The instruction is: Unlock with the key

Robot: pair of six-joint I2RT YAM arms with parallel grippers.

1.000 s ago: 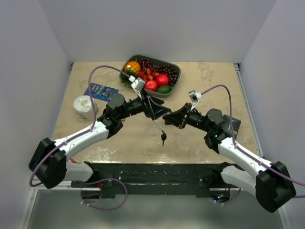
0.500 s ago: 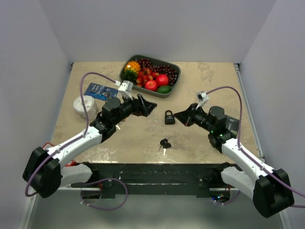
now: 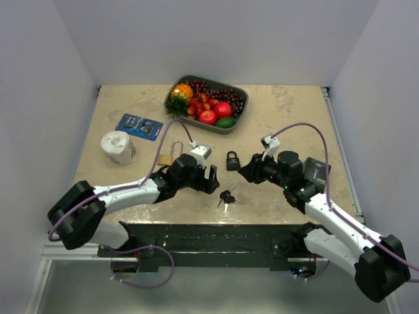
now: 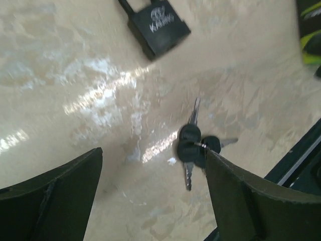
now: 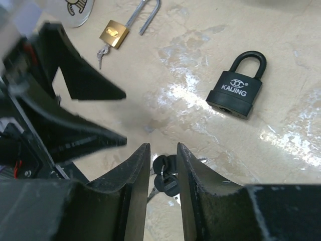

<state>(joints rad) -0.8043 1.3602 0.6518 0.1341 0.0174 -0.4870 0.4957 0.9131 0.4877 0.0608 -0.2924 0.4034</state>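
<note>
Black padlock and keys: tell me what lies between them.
Nothing. In the left wrist view, only bare, glossy tabletop separates the keys from the black padlock.

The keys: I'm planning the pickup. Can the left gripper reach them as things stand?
Probably yes. The left gripper hangs open just short of the keys, which lie bare on the table beyond its fingertips; nothing covers them.

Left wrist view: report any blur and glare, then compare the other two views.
Left wrist view: the black padlock and keys are smeared by motion blur, with white glare patches on the table. Right wrist view: sharper, the padlock's lettering is readable, though glare streaks the table beside it. Top external view: evenly lit, in focus, shadows soft.
</note>
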